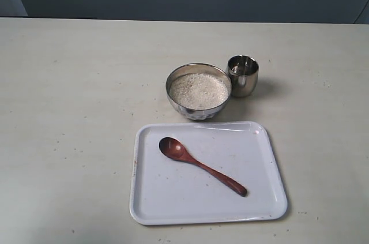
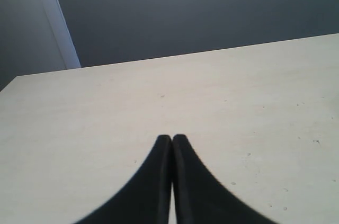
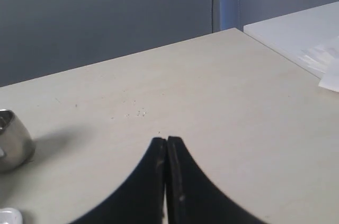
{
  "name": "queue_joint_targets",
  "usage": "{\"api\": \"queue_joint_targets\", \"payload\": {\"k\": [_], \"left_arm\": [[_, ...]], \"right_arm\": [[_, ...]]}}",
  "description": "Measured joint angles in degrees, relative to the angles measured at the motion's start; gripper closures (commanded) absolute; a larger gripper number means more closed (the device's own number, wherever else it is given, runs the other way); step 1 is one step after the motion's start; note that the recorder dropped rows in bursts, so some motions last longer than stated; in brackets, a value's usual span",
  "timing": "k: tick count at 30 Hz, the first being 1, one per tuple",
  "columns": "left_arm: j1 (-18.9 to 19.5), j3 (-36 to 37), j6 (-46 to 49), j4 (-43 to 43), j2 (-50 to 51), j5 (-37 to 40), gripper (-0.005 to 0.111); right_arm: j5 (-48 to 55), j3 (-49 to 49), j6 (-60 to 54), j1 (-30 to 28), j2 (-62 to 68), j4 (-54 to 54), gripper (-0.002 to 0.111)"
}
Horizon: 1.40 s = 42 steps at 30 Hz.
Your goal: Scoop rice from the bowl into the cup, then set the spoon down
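Note:
The steel bowl sits mid-table, filled with white rice. Touching its right side stands the small steel cup, also seen at the edge of the right wrist view as the cup. The dark wooden spoon lies diagonally on the white tray, oval bowl toward the upper left. Neither arm shows in the exterior view. My left gripper is shut with nothing in it, over bare table. My right gripper is likewise shut and empty, off to one side of the cup.
The tray lies in front of the bowl, nearer the table's front edge. A few spilled grains dot the table beyond the right gripper. A second white surface with papers adjoins the table. A dark wall stands behind.

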Motion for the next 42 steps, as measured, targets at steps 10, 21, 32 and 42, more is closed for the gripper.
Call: {"api": "queue_joint_targets", "payload": {"k": [10,21,32,42], "left_arm": [[0.00,0.00,0.00,0.00,0.00,0.00,0.106],[0.00,0.00,0.00,0.00,0.00,0.00,0.106],[0.00,0.00,0.00,0.00,0.00,0.00,0.106],[0.00,0.00,0.00,0.00,0.00,0.00,0.106]], "right_arm": [[0.49,0.00,-1.81,0.00,0.00,0.00,0.108],[2.42,0.00,-3.59,0.00,0.00,0.10,0.108],[1.26,3.15,-3.80,0.00,0.00,2.02,0.108],[1.04,3.15,-4.77,0.00,0.00,2.25,0.108]]}}
